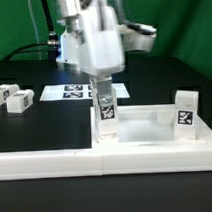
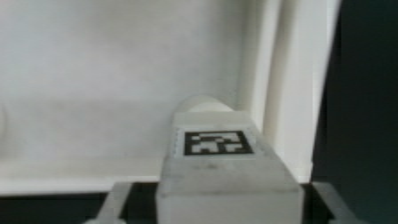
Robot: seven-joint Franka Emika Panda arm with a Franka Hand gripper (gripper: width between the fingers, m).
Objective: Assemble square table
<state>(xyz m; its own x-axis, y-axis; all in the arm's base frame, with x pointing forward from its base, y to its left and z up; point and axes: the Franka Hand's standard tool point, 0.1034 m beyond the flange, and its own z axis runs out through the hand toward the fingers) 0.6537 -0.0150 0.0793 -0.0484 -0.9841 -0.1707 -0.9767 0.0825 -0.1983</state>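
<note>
The square top (image 1: 145,120) lies flat on the black bench (image 1: 35,127), close to its front edge and toward the exterior view's right, raised rim upward; a standing leg (image 1: 186,112) is upright at the top's corner on the exterior view's right, tag facing the camera. A held leg (image 1: 106,110) stands upright at the top's opposite corner, on the exterior view's left; whether its foot is seated in the socket cannot be told. The gripper (image 1: 104,90) comes straight down on it, fingers pinching the leg's upper end; the wrist view shows the tagged leg beside the rim. A long white fence (image 1: 86,161) runs along the bench's front edge, touching the top; the marker board (image 1: 77,92) lies behind the gripper; two loose legs (image 1: 21,99) lie near the edge on the exterior view's left.
</note>
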